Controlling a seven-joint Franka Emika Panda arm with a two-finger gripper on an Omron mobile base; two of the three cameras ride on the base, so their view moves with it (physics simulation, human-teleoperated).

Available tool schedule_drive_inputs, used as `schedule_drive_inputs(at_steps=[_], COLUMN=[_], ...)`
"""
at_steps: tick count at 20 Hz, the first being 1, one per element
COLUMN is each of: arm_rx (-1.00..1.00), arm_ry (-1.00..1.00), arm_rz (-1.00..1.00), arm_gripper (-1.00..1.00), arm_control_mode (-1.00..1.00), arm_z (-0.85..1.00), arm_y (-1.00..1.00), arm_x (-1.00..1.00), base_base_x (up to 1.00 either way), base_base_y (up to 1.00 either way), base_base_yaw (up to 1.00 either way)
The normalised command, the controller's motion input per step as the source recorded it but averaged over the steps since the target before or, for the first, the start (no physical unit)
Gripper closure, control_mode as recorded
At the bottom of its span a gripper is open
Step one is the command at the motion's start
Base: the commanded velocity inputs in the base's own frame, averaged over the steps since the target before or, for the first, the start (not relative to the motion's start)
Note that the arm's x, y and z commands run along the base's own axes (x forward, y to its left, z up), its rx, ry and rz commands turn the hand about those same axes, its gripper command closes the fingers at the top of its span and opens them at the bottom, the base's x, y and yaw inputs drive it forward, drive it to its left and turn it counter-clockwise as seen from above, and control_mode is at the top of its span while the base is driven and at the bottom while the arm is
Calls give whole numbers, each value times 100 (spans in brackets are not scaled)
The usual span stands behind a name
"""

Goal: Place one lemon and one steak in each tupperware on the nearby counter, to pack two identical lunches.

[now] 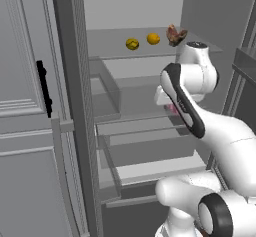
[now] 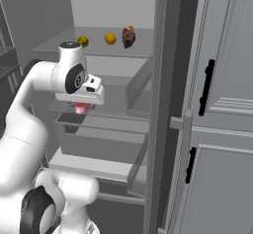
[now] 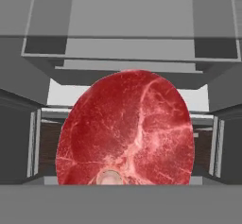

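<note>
Steak point(image 3: 126, 129) sits right before the hand camera inside the fridge, under the gripper point(image 2: 82, 105), which looks open around it. Probably soft, light, slippery; hold across its flat faces.

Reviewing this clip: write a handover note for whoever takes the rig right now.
Tool: inside the open fridge, a red steak right under it; whether it is gripped cannot be told.
Top shelf: dull yellow lemon, orange lemon, darker steak.
Done: nothing seen packed.
Left: confirm the hold, carry the red steak out, then fetch the other three.
</note>
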Motion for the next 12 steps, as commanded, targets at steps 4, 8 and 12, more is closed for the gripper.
schedule_drive_inputs(at_steps=[4, 8, 12], arm_rx=[0, 0, 0], arm_ry=[-13, -7, -3], arm_rz=[0, 0, -1], arm_gripper=[100, 100, 100], arm_control_mode=[-100, -100, -100], arm_z=[0, 3, 7], arm_y=[0, 0, 0], arm_x=[-100, -92, -53], base_base_x=[0, 0, 0], base_base_y=[0, 0, 0], base_base_yaw=[0, 0, 0])
